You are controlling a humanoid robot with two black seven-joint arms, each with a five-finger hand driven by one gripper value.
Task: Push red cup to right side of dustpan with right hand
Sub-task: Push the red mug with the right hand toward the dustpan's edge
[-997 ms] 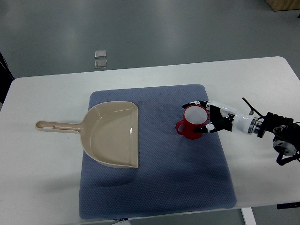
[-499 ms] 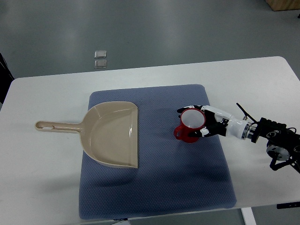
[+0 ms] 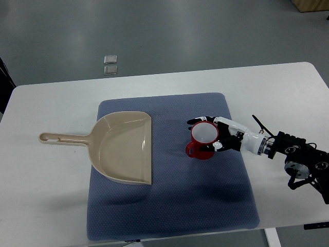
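The red cup (image 3: 201, 150) with a white inside stands upright on the blue-grey mat (image 3: 169, 206), its handle toward the lower left. It sits a short gap to the right of the beige dustpan (image 3: 123, 146), whose handle points left. My right hand (image 3: 220, 137) comes in from the right and presses on the cup's right side. Its fingers (image 3: 195, 122) are spread and curve round the cup's far rim, the thumb at the near side. The left arm does not show.
The mat lies on a white table (image 3: 46, 195); its right edge (image 3: 241, 154) runs under my wrist. Two small clear squares (image 3: 110, 64) lie on the grey floor beyond the table's far edge.
My right hand has slid left and slightly toward the near edge, pushing the red cup along; the gap between cup and dustpan has shrunk. The dustpan has not moved.
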